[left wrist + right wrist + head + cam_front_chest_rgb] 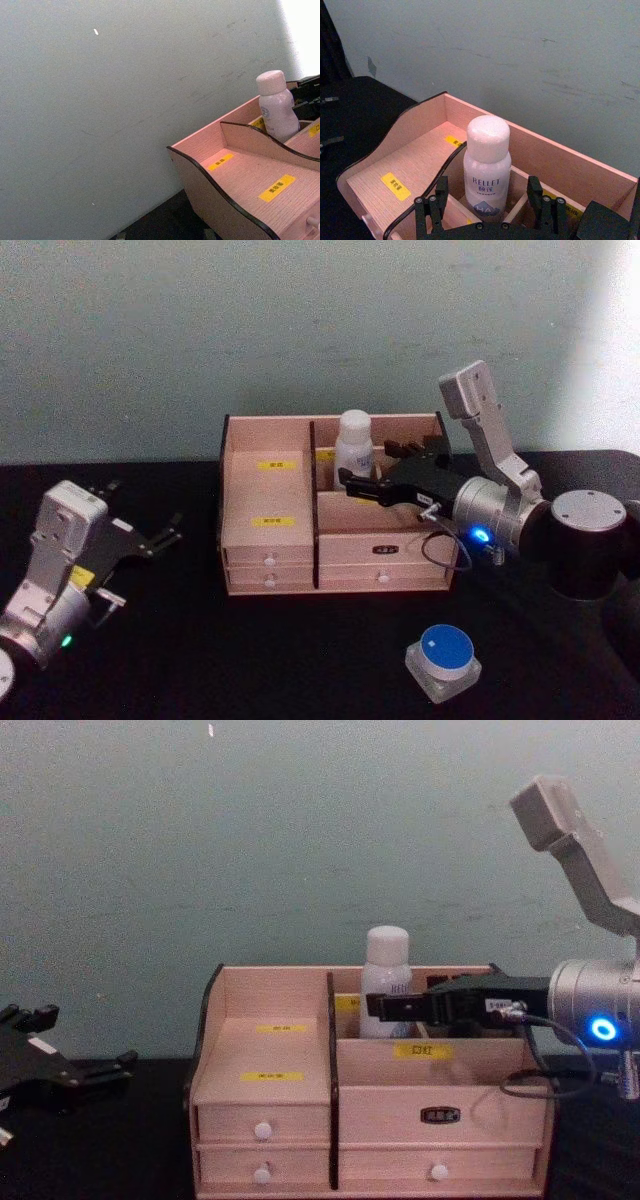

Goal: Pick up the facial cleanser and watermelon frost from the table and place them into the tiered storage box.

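Observation:
The facial cleanser point(353, 445), a slim white bottle with a rounded cap, stands upright in a rear compartment of the tiered storage box point(265, 421). My right gripper point(368, 466) is open at the bottle, its fingers point(536, 186) flanking the lower body with a gap on each side. The right wrist view shows the bottle point(487, 170) resting inside the box point(560, 161). The watermelon frost point(442, 660), a squat jar with a blue lid, sits on the table in front of the box to the right. My left gripper point(148, 506) hangs open at the far left.
The box point(270, 992) has stepped shelves with yellow labels and small drawers with white knobs, and stands against a pale wall. Black tabletop lies in front of and beside it. The chest view shows the bottle point(387, 975) behind the right gripper point(385, 1006).

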